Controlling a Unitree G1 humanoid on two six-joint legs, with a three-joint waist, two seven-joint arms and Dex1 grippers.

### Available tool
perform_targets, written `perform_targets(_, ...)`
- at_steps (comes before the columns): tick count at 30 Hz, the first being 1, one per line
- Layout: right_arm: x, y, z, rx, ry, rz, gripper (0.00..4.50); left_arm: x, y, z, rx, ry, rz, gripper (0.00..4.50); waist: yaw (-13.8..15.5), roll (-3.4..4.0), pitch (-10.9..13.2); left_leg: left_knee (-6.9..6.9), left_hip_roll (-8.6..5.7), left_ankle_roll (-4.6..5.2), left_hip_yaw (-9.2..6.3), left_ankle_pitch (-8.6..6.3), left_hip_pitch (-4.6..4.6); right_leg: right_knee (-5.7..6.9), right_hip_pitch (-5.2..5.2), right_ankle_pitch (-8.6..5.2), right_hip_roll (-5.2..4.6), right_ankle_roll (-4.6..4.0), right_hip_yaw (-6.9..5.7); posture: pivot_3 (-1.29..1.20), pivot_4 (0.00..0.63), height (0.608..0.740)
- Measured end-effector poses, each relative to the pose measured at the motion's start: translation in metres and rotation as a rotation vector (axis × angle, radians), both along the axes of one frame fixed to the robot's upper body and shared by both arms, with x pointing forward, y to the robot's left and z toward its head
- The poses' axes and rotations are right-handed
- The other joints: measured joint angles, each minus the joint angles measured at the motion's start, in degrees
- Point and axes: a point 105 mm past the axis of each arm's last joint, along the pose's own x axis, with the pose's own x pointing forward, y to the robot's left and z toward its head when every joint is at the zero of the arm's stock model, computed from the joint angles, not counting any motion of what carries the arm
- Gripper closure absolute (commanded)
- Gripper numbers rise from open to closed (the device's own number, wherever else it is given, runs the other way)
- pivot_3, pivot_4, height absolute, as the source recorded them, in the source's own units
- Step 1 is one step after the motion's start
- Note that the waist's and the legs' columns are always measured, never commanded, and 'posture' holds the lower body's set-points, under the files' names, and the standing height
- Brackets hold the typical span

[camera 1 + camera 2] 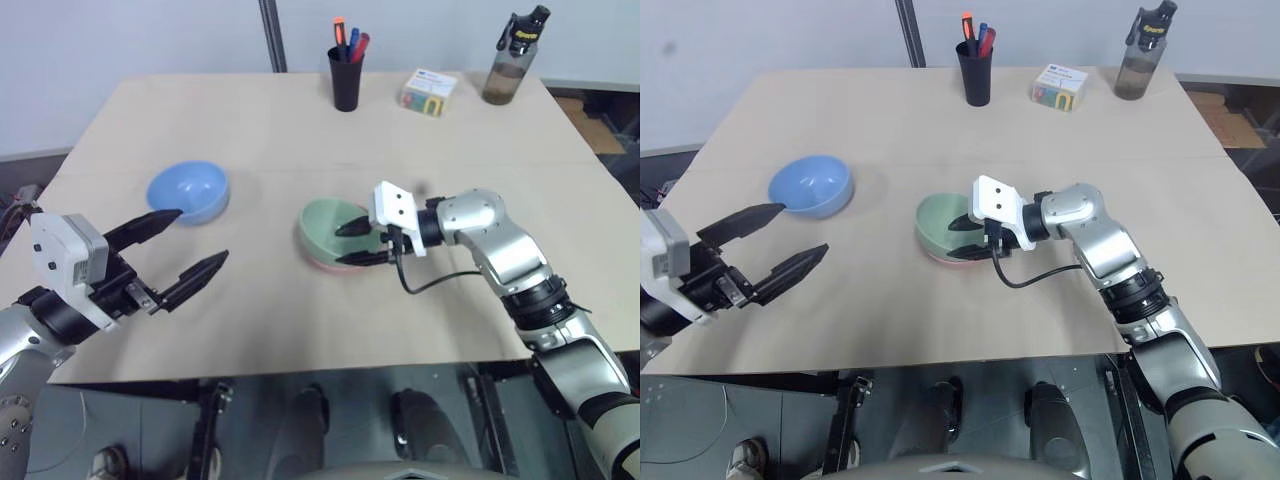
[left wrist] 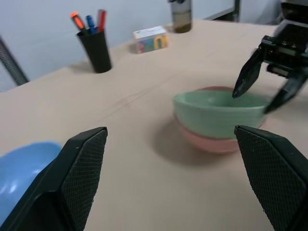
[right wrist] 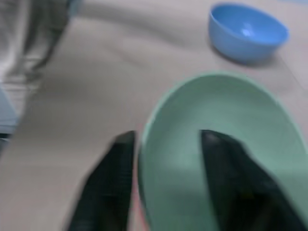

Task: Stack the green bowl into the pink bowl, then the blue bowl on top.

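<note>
Left eye view: green bowl (image 1: 330, 226) sits nested in the pink bowl (image 1: 322, 263) mid-surface (image 1: 300, 120), right gripper (image 1: 358, 242) at its 3 o'clock rim, jaws parted either side of the rim, one finger inside, one outside. Blue bowl (image 1: 188, 190) lies at 9 o'clock of the stack, well apart. Left gripper (image 1: 184, 243) wide open, holding nothing, near the blue bowl's 6 o'clock.

Table (image 1: 300, 120): pale tan top, matt, smooth, looks like laminate or board. Green bowl (image 1: 326, 226), pink bowl (image 2: 211, 142) under it, blue bowl (image 1: 188, 190) left of them: plain plastic look, smooth; blue one shows a faint sheen inside. Pen cup (image 1: 346, 78) at the table's far edge: matt black plastic. Bottle (image 1: 510, 60) right of the cup: smoky translucent plastic, black cap. Left gripper (image 1: 183, 252) fingers (image 2: 79, 178): black, pads finely cross-hatched, matt. Right gripper (image 1: 356, 243): black fingers, white plastic housing, silver arm shell with satin sheen.
</note>
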Motion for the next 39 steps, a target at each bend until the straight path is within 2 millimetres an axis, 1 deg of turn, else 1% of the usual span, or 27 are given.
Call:
perform_targets(1,0.002,-0.003,0.000,-0.002,-0.005,-0.018,0.92,0.002,0.003,-0.001,0.018,0.001,0.030,0.00,0.1,0.00,0.0,-0.02,0.00,0.00,-0.01,0.00,-0.01,0.00,-0.01,0.03,0.00,-0.06,0.00,0.00,0.150,0.740)
perform_targets(2,0.003,-0.005,0.001,0.000,-0.010,-0.031,0.31,0.003,0.005,0.000,0.030,-0.003,0.051,0.00,0.1,0.00,0.0,-0.05,0.00,0.00,-0.01,0.00,-0.01,-0.02,-0.01,0.04,0.00,-0.06,-0.01,0.00,0.150,0.740)
perform_targets(4,0.003,-0.009,0.005,0.020,-0.025,-0.055,0.31,0.008,0.012,0.001,0.072,-0.027,0.128,0.00,0.1,0.00,0.0,-0.06,0.00,0.00,-0.01,0.00,-0.02,-0.02,-0.01,0.04,0.00,-0.04,-0.01,0.00,0.150,0.740)
perform_targets(5,0.002,-0.014,0.012,0.070,-0.024,-0.076,0.31,0.016,0.018,0.002,0.129,-0.039,0.220,0.00,0.4,-0.01,0.0,-0.06,0.00,0.00,-0.05,0.00,-0.03,-0.01,0.00,0.01,0.01,0.01,-0.04,0.00,0.150,0.740)
perform_targets(7,-0.002,-0.021,0.031,0.149,-0.034,-0.083,0.31,0.026,0.031,0.000,0.212,-0.022,0.356,0.00,0.4,-0.02,0.0,-0.05,0.00,0.00,-0.02,0.00,0.00,0.01,0.00,-0.06,0.02,0.13,-0.01,0.00,0.150,0.740)
perform_targets(9,-0.009,-0.031,0.049,0.202,-0.056,-0.086,0.31,0.038,0.039,-0.006,0.403,0.046,0.431,0.00,0.5,-0.12,0.0,-0.03,0.00,0.00,-0.07,0.00,0.03,0.02,0.02,-0.08,0.03,0.15,-0.06,0.00,0.150,0.740)
perform_targets(11,-0.013,-0.038,0.059,0.234,-0.067,-0.096,0.31,0.050,0.047,-0.007,0.535,0.084,0.472,0.00,0.3,-0.09,0.0,-0.04,0.00,0.00,-0.02,0.00,0.05,0.01,0.01,-0.10,0.02,0.16,-0.03,0.00,0.150,0.740)
perform_targets(12,-0.014,-0.039,0.060,0.242,-0.067,-0.098,0.31,0.053,0.049,-0.006,0.546,0.086,0.484,0.00,0.2,-0.09,0.0,-0.05,0.01,0.00,-0.02,-0.01,0.03,0.01,0.00,-0.10,0.02,0.16,-0.04,0.00,0.150,0.740)
perform_targets(15,-0.013,-0.043,0.061,0.259,-0.056,-0.131,0.31,0.072,0.048,-0.013,0.587,0.113,0.476,0.00,0.1,-0.07,0.0,-0.09,0.02,0.00,0.00,0.00,-0.03,0.02,-0.09,-0.06,0.03,0.17,-0.03,0.00,0.150,0.740)
perform_targets(16,-0.011,-0.045,0.061,0.264,-0.060,-0.151,0.31,0.084,0.047,-0.017,0.614,0.123,0.476,0.00,0.2,-0.03,0.0,-0.09,0.01,0.00,0.00,0.00,-0.01,0.04,-0.08,-0.03,0.03,0.22,-0.03,0.00,0.150,0.740)
perform_targets(19,-0.013,-0.044,0.065,0.276,-0.081,-0.171,0.31,0.106,0.053,-0.030,0.678,0.174,0.500,0.00,0.1,-0.07,0.1,-0.09,0.02,0.01,0.01,0.00,-0.11,0.01,-0.12,0.09,0.08,0.34,0.00,0.00,0.150,0.740)
perform_targets(23,-0.016,-0.045,0.064,0.273,-0.098,-0.194,0.31,0.137,0.050,-0.041,0.672,0.223,0.524,0.00,0.4,-0.18,0.1,-0.07,-0.01,0.01,-0.05,0.00,-0.18,0.00,-0.13,0.06,0.09,0.40,-0.04,0.00,0.150,0.740)
perform_targets(24,-0.017,-0.045,0.064,0.274,-0.099,-0.194,0.31,0.140,0.050,-0.044,0.676,0.234,0.526,0.00,0.4,-0.21,0.1,-0.07,-0.01,0.01,-0.07,0.00,-0.20,0.00,-0.14,0.06,0.09,0.40,-0.05,0.00,0.150,0.740)
perform_targets(25,-0.017,-0.045,0.064,0.273,-0.102,-0.200,0.24,0.144,0.050,-0.048,0.677,0.251,0.520,0.52,0.3,-0.21,0.1,-0.06,-0.01,0.01,-0.03,0.00,-0.20,0.00,-0.13,0.07,0.08,0.40,-0.02,0.00,0.150,0.740)
perform_targets(26,-0.018,-0.048,0.063,0.264,-0.103,-0.214,0.24,0.149,0.048,-0.052,0.680,0.268,0.507,0.81,0.2,-0.21,0.1,-0.06,-0.01,0.01,-0.05,0.00,-0.20,0.00,-0.14,0.07,0.08,0.39,-0.03,0.00,0.150,0.740)
perform_targets(28,-0.017,-0.050,0.061,0.261,-0.100,-0.227,0.24,0.152,0.047,-0.054,0.676,0.277,0.495,1.62,0.0,-0.24,0.1,-0.07,0.00,0.01,-0.05,0.00,-0.19,0.01,-0.14,0.07,0.08,0.39,-0.03,0.00,0.150,0.740)
perform_targets(29,-0.017,-0.052,0.060,0.254,-0.100,-0.238,0.24,0.154,0.046,-0.053,0.680,0.279,0.484,2.12,0.1,-0.24,0.1,-0.07,0.00,0.01,-0.07,0.00,-0.19,0.04,-0.15,0.07,0.09,0.39,-0.04,0.00,0.150,0.740)
perform_targets(30,-0.017,-0.052,0.060,0.254,-0.100,-0.239,0.24,0.154,0.046,-0.053,0.682,0.279,0.483,2.34,0.1,-0.24,0.2,-0.07,0.00,0.01,-0.07,0.00,-0.19,0.04,-0.15,0.07,0.09,0.39,-0.04,0.00,0.150,0.740)
perform_targets(31,-0.017,-0.053,0.060,0.250,-0.105,-0.243,0.24,0.156,0.046,-0.053,0.684,0.279,0.475,2.81,0.0,-0.24,0.2,-0.07,0.01,0.01,-0.06,0.00,-0.18,0.04,-0.15,0.07,0.09,0.39,-0.04,0.00,0.150,0.740)
perform_targets(32,-0.018,-0.054,0.059,0.247,-0.106,-0.245,0.24,0.156,0.045,-0.053,0.683,0.281,0.470,3.14,0.1,-0.25,0.1,-0.07,0.01,0.01,-0.07,0.01,-0.18,0.04,-0.14,0.07,0.09,0.39,-0.04,0.00,0.150,0.740)
perform_targets(33,-0.018,-0.055,0.058,0.245,-0.106,-0.249,0.24,0.156,0.045,-0.053,0.684,0.283,0.466,3.61,0.1,-0.25,0.1,-0.06,0.00,0.01,-0.07,0.01,-0.18,0.04,-0.13,0.07,0.08,0.39,-0.04,0.00,0.150,0.740)
perform_targets(34,-0.019,-0.055,0.057,0.244,-0.107,-0.253,0.24,0.156,0.044,-0.054,0.686,0.285,0.462,3.89,0.1,-0.25,0.1,-0.06,0.00,0.01,-0.06,0.01,-0.18,0.04,-0.14,0.07,0.08,0.39,-0.03,0.00,0.150,0.740)
perform_targets(35,-0.019,-0.055,0.058,0.246,-0.112,-0.257,0.24,0.156,0.043,-0.055,0.684,0.294,0.450,4.42,0.1,-0.25,0.1,-0.05,0.00,0.01,-0.06,0.01,-0.19,0.04,-0.14,0.07,0.08,0.40,-0.04,0.00,0.150,0.740)
perform_targets(39,-0.019,-0.056,0.057,0.243,-0.113,-0.263,0.24,0.153,0.039,-0.056,0.679,0.305,0.417,4.47,0.1,-0.26,0.2,-0.04,0.00,0.01,-0.08,0.01,-0.19,0.05,-0.13,0.07,0.08,0.39,-0.05,0.00,0.150,0.740)
